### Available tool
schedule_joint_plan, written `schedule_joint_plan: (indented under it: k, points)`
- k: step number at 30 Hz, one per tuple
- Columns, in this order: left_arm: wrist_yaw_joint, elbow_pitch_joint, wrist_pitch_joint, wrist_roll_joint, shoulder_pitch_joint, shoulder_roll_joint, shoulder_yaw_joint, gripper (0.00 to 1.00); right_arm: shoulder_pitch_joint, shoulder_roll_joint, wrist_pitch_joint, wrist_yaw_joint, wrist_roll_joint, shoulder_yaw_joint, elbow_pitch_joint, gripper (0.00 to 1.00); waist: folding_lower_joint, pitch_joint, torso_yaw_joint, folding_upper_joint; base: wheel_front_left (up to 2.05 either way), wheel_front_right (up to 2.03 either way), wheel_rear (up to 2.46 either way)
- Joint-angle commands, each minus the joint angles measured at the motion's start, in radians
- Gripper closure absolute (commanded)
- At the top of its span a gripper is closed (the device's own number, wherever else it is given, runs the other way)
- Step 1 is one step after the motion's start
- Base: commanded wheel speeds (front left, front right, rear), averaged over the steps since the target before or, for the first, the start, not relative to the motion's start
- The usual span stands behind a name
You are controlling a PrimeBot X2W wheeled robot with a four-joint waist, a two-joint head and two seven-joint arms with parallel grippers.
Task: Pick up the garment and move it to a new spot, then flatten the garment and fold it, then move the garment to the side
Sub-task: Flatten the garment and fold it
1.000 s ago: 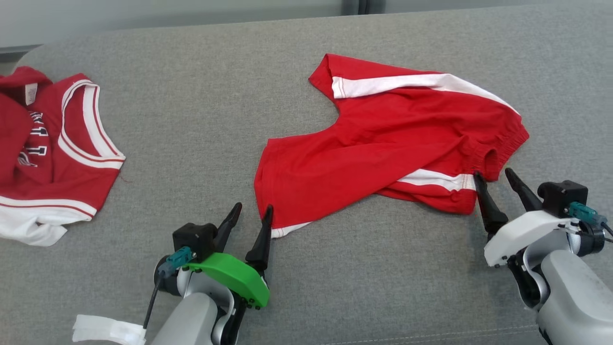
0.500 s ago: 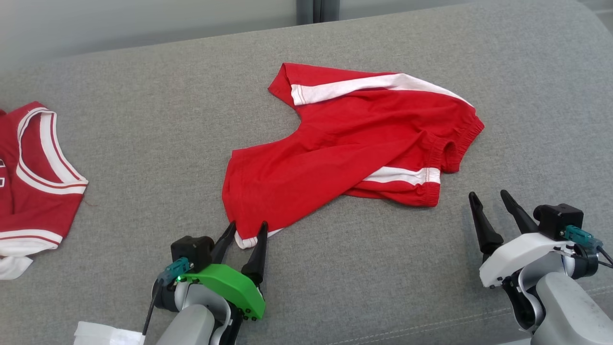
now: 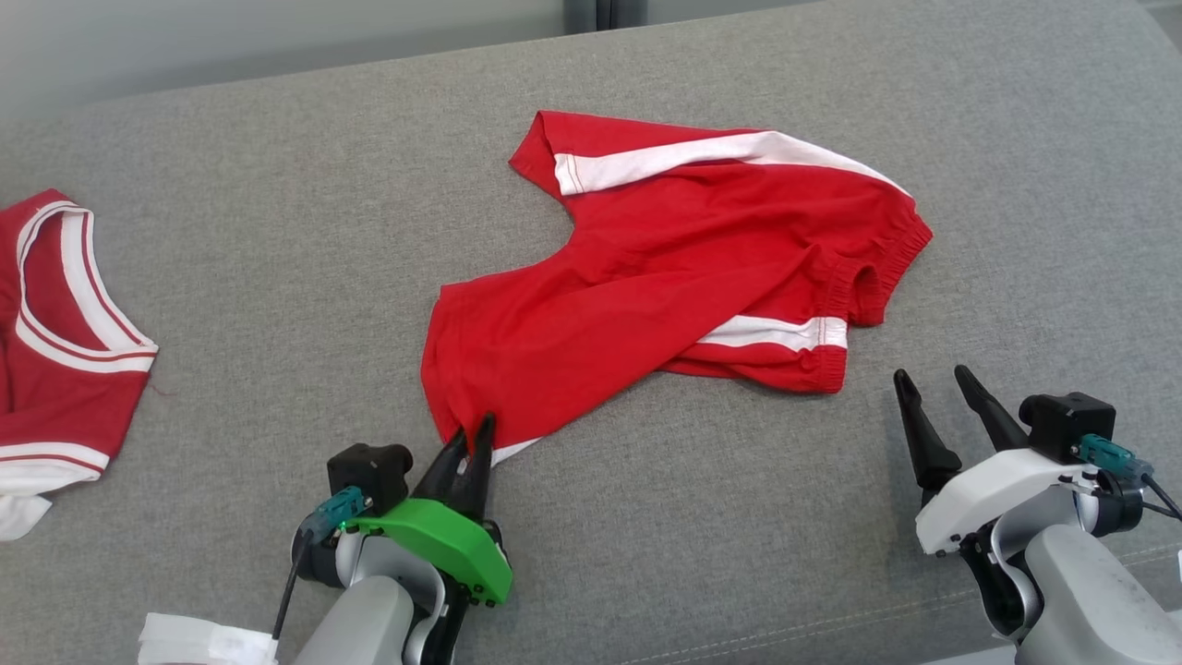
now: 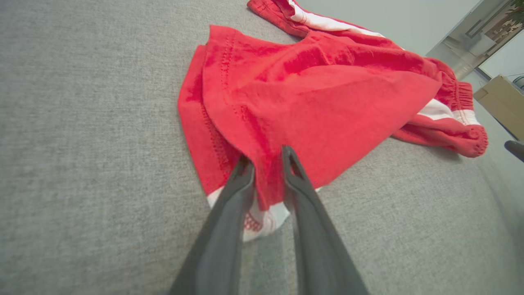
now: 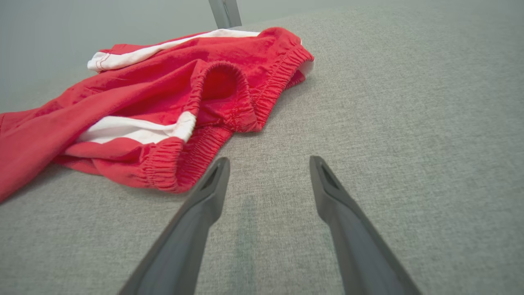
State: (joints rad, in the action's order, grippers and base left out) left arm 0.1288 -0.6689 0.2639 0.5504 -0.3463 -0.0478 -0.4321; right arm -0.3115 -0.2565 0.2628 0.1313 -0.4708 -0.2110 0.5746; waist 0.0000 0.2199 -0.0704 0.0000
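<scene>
The garment (image 3: 683,277) is a pair of red shorts with white side stripes, lying crumpled on the grey cushion (image 3: 277,231). My left gripper (image 3: 473,429) is at the near corner of a leg hem, its fingers pinched together on the fabric. In the left wrist view that red cloth (image 4: 327,102) bunches up between the left gripper's (image 4: 266,155) fingers. My right gripper (image 3: 931,374) stands open a little short of the elastic waistband, apart from it. The right wrist view has the shorts (image 5: 143,98) to the upper left of the right gripper (image 5: 269,160), with bare cushion between its fingers.
A second red jersey with white trim (image 3: 65,314) lies at the cushion's left edge. A white object (image 3: 203,637) sits by my left forearm at the bottom. A cardboard box (image 4: 499,102) stands beyond the cushion. Bare grey fabric stretches to the right of the shorts.
The head camera has shifted. My left gripper has gone from open beside the hem corner to closed on it. The right gripper now stands farther back from the waistband.
</scene>
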Motion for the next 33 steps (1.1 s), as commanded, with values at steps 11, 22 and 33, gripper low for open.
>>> schedule_joint_plan:
  k: [11, 22, 33]
  points:
    - [0.002, 0.167, 0.001, -0.057, -0.054, -0.024, 0.098, 1.0, 0.006, 0.006, 0.003, -0.001, 0.004, 0.018, 0.002, 0.0, 0.0, 0.019, 0.0, 0.0, 0.0, 0.0, 0.0]
    - [0.002, -0.057, 0.001, -0.108, -0.234, -0.075, 0.204, 1.0, -0.042, 0.033, 0.003, -0.001, -0.002, -0.029, -0.02, 0.0, 0.0, 0.086, -0.067, 0.0, 0.0, 0.0, 0.0]
    - [-0.006, -0.136, 0.001, -0.179, -0.217, -0.073, 0.312, 0.0, -0.027, 0.042, 0.003, -0.001, 0.031, 0.005, -0.089, 0.0, 0.0, 0.064, -0.069, 0.0, 0.0, 0.0, 0.0]
